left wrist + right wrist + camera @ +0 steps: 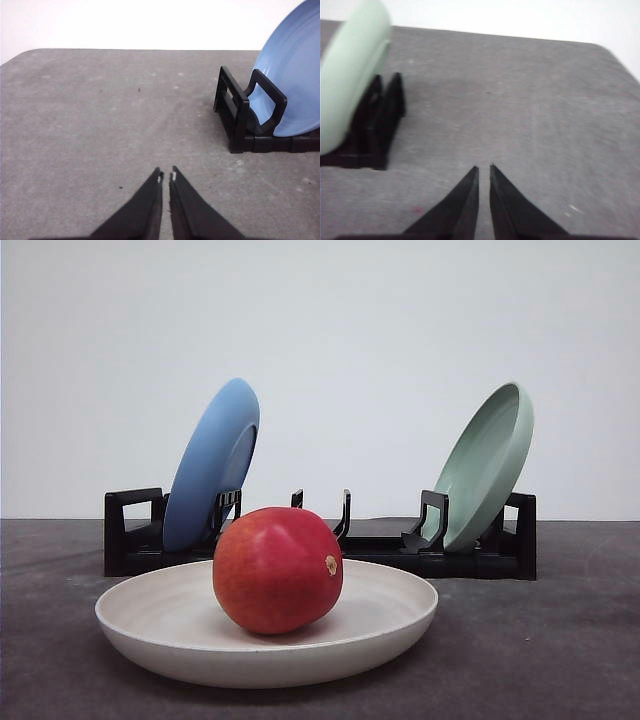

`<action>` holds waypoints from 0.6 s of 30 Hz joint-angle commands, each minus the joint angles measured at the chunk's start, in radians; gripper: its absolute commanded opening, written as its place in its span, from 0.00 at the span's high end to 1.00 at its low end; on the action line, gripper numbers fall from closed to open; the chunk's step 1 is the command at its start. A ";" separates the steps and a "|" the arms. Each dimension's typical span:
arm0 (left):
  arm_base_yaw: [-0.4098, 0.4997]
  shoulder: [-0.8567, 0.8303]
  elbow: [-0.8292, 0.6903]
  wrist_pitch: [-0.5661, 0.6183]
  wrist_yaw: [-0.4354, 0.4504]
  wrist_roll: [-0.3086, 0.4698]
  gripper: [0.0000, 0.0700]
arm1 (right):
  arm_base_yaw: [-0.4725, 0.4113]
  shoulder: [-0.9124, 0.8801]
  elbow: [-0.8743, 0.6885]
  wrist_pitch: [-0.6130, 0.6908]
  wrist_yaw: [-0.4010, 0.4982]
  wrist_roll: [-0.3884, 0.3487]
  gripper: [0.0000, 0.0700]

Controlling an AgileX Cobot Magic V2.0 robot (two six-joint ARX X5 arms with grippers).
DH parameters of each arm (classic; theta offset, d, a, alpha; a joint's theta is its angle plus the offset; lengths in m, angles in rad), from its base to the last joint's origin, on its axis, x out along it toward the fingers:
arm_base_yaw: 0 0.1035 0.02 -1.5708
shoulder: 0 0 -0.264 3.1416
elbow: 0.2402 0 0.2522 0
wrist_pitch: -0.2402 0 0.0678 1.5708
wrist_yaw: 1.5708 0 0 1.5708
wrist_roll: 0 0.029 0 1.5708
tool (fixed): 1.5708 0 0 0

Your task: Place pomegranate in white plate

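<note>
The red pomegranate [278, 568] with a small tan stem spot rests inside the white plate [160, 625] at the front of the grey table. Nothing touches the fruit. In the left wrist view my left gripper [166, 176] hovers over bare table, its black fingers shut with nothing between them, off to the side of the rack's blue-plate end. Over bare table beside the rack's green-plate end, the right wrist view has my right gripper [483, 169], shut and holding nothing.
A black dish rack [470, 555] stands behind the white plate. A blue plate [210, 465] leans in its left slot and a pale green plate [487, 462] leans in its right slot. Grey table [100, 115] stretches out on both sides of the rack.
</note>
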 commanded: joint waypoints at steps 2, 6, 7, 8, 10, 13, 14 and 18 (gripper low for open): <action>0.002 -0.002 -0.010 0.014 -0.001 0.007 1.00 | -0.027 -0.074 -0.061 0.030 -0.002 -0.014 0.95; 0.002 -0.002 -0.010 0.014 -0.001 0.007 1.00 | -0.050 -0.192 -0.147 0.078 -0.014 -0.014 0.95; 0.002 -0.002 -0.010 0.014 -0.001 0.007 1.00 | -0.052 -0.218 -0.165 0.092 -0.021 -0.014 0.95; 0.002 -0.002 -0.010 0.014 -0.001 0.007 1.00 | -0.054 -0.242 -0.183 0.104 -0.032 -0.014 0.95; 0.002 -0.002 -0.010 0.014 -0.001 0.007 1.00 | -0.058 -0.283 -0.212 0.116 -0.047 -0.012 0.95; 0.002 -0.002 -0.010 0.014 -0.001 0.007 1.00 | -0.059 -0.325 -0.253 0.147 -0.066 -0.007 0.95; 0.002 -0.002 -0.010 0.014 -0.001 0.007 1.00 | -0.060 -0.334 -0.265 0.161 -0.082 -0.006 0.95; 0.002 -0.002 -0.010 0.014 -0.001 0.007 1.00 | -0.062 -0.369 -0.312 0.226 -0.096 0.002 0.95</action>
